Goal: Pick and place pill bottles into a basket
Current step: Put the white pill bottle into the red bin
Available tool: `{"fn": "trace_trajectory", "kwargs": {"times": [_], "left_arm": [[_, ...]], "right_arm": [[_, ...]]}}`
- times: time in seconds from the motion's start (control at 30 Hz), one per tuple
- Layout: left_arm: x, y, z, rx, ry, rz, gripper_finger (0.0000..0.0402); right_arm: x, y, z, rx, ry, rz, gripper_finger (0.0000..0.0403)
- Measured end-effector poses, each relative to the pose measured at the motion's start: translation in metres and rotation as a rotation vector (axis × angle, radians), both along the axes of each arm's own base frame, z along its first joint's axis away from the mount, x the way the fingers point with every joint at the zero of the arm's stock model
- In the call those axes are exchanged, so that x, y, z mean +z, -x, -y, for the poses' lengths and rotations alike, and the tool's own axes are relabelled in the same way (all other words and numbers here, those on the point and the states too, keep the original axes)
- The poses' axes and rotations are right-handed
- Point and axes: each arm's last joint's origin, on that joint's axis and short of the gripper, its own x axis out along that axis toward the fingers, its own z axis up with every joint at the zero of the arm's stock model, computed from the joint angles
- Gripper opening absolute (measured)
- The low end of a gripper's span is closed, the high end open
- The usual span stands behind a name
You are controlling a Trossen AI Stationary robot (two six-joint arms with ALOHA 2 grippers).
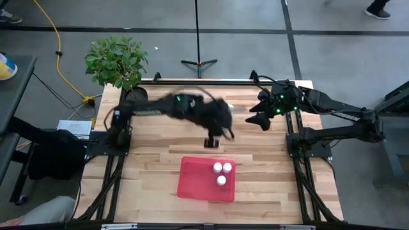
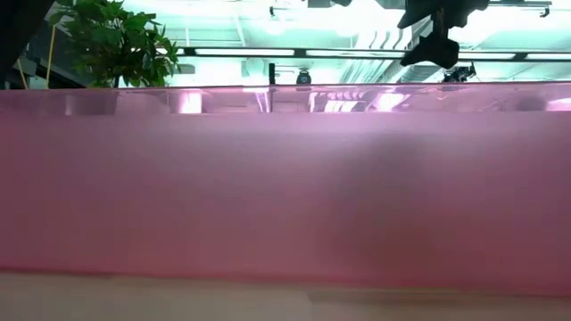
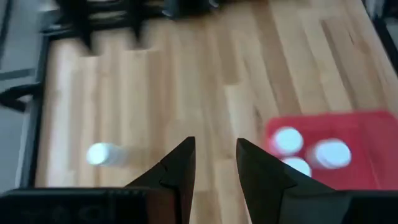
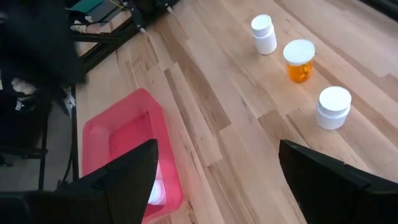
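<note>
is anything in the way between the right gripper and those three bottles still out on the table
Nothing visible. In the right wrist view, bare wood lies between the open right gripper and the two white bottles and the orange bottle.

**Left arm reaches to mid-table, right arm waits at the far right**

The left arm stretches from its base at the table's left edge across toward the centre, its wrist bent downward. The left gripper (image 1: 211, 142) points down over the middle of the table, its two dark fingers (image 3: 180, 171) drawn close together with only a narrow slit between them, holding nothing. The right arm is folded back at the far right side. The right gripper (image 1: 259, 119) hangs raised there, its fingers (image 4: 134, 171) spread wide apart and empty.
</note>
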Motion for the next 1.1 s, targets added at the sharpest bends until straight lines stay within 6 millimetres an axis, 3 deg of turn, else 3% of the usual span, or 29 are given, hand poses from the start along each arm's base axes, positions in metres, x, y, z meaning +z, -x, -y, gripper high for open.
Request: {"fn": "trace_trajectory", "kwargs": {"times": [0.2, 0.4, 0.73, 1.1], "left_arm": [[0.041, 0.046, -0.051, 0.123, 0.047, 0.059, 0.0149], [0.081, 0.091, -0.076, 0.208, 0.036, 0.19, 0.0149], [0.107, 0.133, -0.082, 0.258, 0.014, 0.262, 0.0149], [0.112, 0.149, -0.079, 0.307, 0.013, 0.244, 0.0149]], "right_arm": [[0.011, 0.014, -0.004, 0.009, 0.049, 0.063, 0.0323], [0.025, 0.036, -0.01, -0.016, 0.115, 0.158, 0.0323], [0.038, 0.062, -0.018, -0.069, 0.181, 0.255, 0.0323], [0.043, 0.064, -0.019, -0.043, 0.233, 0.284, 0.0323]]}}
